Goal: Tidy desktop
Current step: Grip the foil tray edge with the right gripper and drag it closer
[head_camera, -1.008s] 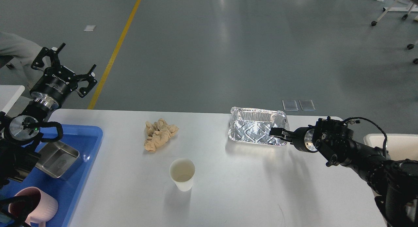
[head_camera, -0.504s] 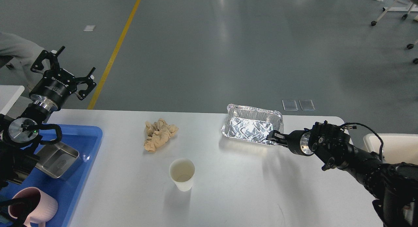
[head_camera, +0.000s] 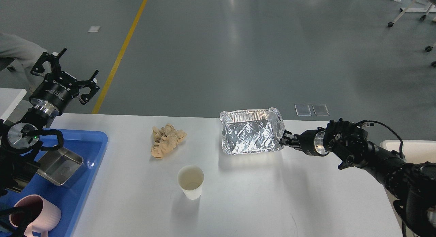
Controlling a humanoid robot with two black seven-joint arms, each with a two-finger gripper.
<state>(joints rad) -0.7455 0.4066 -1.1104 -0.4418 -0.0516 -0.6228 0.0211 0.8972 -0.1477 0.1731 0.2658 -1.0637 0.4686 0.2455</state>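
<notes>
The white desktop (head_camera: 259,196) carries a crumpled brown paper wad (head_camera: 167,139), a white paper cup (head_camera: 190,181) and a shiny foil tray (head_camera: 250,134). At the foil tray's right rim my right gripper (head_camera: 284,138) is shut on the edge, and the tray casts a shadow below it as if slightly raised. Over the desktop's far left corner my left gripper (head_camera: 64,71) hangs open, holding nothing, well away from the paper wad and cup.
A blue plastic tray (head_camera: 92,141) at the left edge holds a steel box (head_camera: 59,165) and a pink mug (head_camera: 37,213). A white bin (head_camera: 415,148) stands off the desktop's right end. A small white table corner (head_camera: 10,97) shows at far left.
My right gripper has carried the foil tray leftward and turned it, so it now sits nearer the middle of the far edge. The left arm has barely moved.
</notes>
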